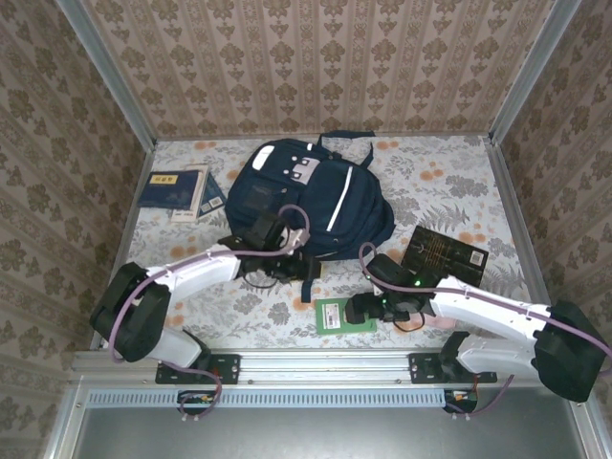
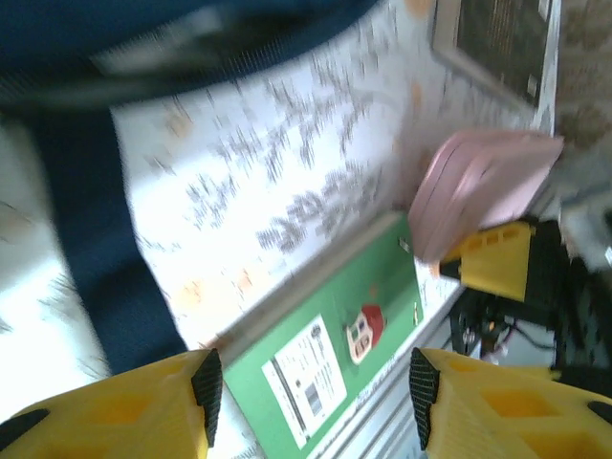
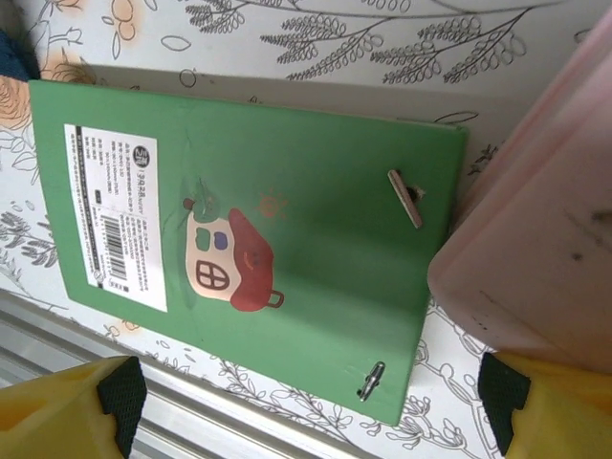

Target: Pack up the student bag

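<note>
Just beyond the left tool [image 1: 292,260], student bag [image 1: 316,191], jaws apart

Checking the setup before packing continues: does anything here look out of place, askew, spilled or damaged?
Nothing looks spilled or damaged. The black book at the right and the books at the left lie slightly askew, and the green book lies close to the near edge of the table, with the pink case right beside one corner.
</note>
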`<move>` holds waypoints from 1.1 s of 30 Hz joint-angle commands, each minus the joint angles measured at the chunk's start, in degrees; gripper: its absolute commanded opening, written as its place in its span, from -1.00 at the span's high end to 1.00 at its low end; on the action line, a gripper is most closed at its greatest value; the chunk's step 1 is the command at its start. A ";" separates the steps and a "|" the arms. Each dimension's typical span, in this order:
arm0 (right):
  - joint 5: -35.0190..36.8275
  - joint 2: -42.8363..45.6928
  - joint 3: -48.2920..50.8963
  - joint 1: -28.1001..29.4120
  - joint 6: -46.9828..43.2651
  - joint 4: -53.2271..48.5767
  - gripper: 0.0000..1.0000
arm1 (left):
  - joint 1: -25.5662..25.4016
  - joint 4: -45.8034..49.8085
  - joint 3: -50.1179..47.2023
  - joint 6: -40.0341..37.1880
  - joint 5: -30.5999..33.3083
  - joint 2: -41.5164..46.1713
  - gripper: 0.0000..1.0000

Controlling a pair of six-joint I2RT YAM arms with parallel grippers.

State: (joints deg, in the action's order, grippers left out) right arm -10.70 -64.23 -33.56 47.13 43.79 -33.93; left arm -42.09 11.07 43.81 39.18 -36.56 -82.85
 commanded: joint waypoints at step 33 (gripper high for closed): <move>3.17 -4.50 2.88 5.34 5.15 8.52 -0.89 | -8.66 -4.47 -7.47 8.93 -2.03 -4.54 -0.19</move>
State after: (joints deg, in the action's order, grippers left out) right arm -7.77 -67.66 -30.74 52.05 47.20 -30.26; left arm -49.98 8.45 36.38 46.65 -36.12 -85.49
